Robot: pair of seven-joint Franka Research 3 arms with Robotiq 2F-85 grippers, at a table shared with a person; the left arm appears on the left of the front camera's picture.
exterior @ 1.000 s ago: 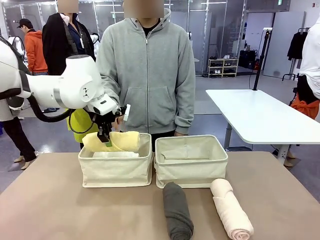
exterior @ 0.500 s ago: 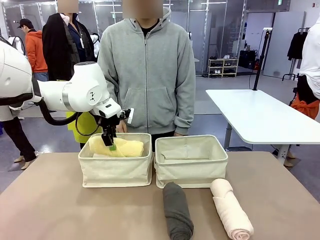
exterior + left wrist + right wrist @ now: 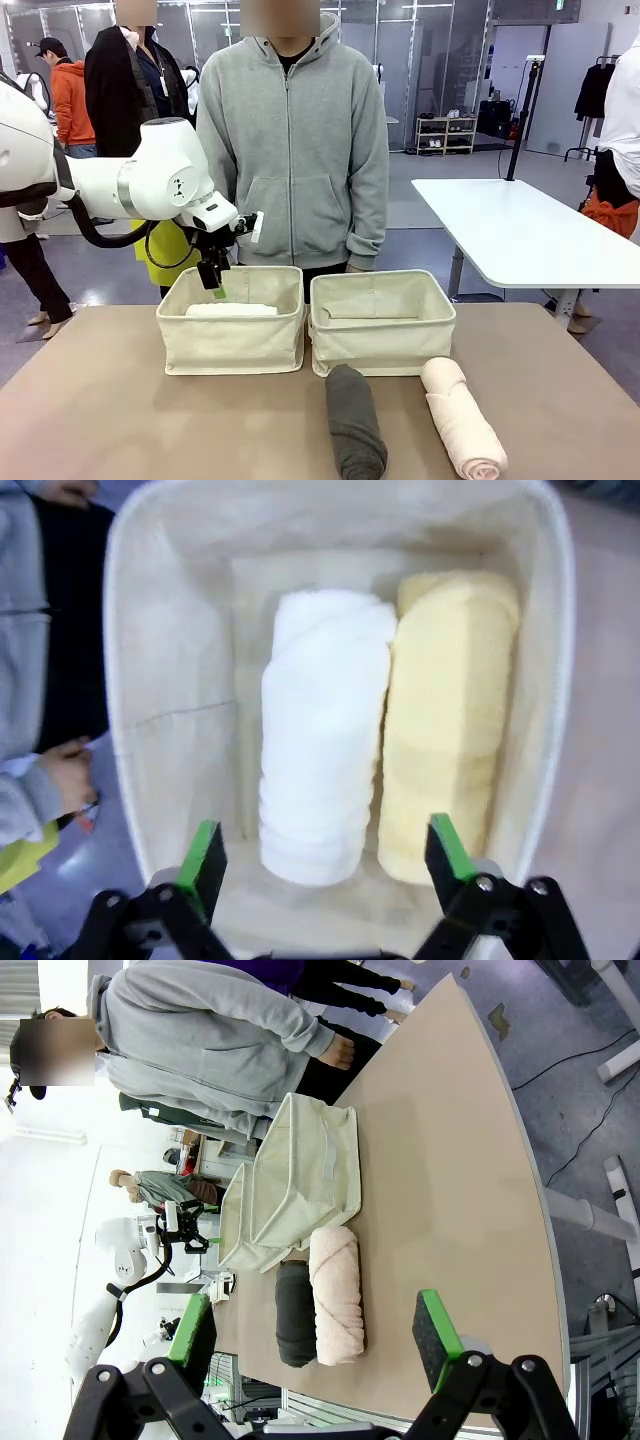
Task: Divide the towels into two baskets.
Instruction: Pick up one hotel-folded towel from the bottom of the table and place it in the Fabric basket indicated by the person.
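Observation:
The left basket (image 3: 232, 345) holds a white towel (image 3: 232, 310); in the left wrist view the white towel (image 3: 325, 730) and a pale yellow towel (image 3: 445, 720) lie side by side inside the basket (image 3: 170, 680). My left gripper (image 3: 212, 278) (image 3: 325, 855) hangs open just above them, holding nothing. The right basket (image 3: 382, 345) (image 3: 320, 1160) stands beside it. In front of it lie a dark grey towel (image 3: 355, 420) (image 3: 293, 1315) and a pale pink towel (image 3: 462, 415) (image 3: 338, 1295) on the table. My right gripper (image 3: 315, 1330) is open, well off to the table's right.
A person in a grey hoodie (image 3: 292, 150) stands close behind the baskets, hands near the far rims. A white table (image 3: 520, 230) stands off to the right. The tan tabletop (image 3: 120, 410) has free room at the front left.
My left gripper opened and let go of the yellow towel, which dropped into the left basket beside the white one. The gripper then shifted a little sideways.

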